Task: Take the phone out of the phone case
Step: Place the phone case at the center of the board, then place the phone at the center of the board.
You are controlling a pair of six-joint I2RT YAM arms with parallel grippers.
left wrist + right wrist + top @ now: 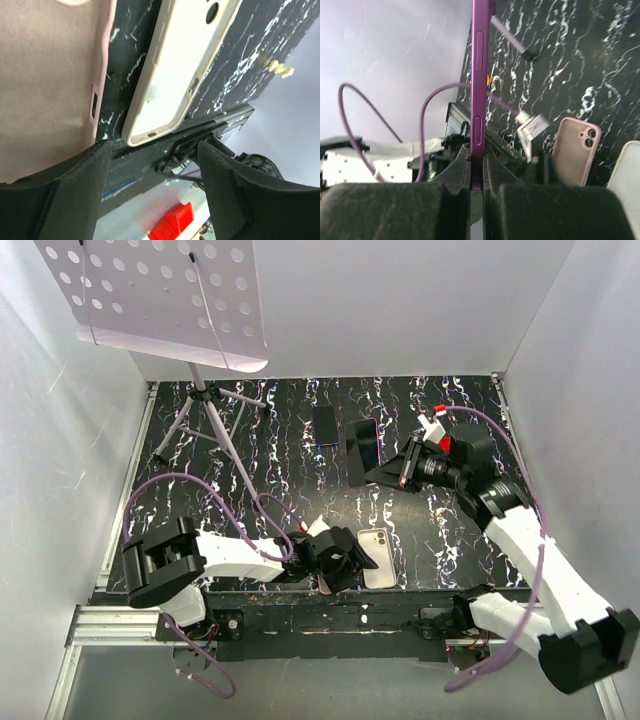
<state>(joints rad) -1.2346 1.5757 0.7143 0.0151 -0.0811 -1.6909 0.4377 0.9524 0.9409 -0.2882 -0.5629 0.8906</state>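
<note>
Right hand [477, 172] clamped on end of purple phone [479, 75], raised above surface [450, 530]: slip means drop. Left hand [155, 147] apart by pink case [50, 75] at near edge; nudge could push it off.

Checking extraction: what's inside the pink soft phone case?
The pink soft phone case shows only bare matte lining, no phone. A finger of the left gripper covers one end.

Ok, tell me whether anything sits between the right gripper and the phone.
Nothing visible does. The right gripper is shut on the purple phone, holding it edge-on between its fingers. The pink case lies apart on the table, close to the open left gripper.
</note>
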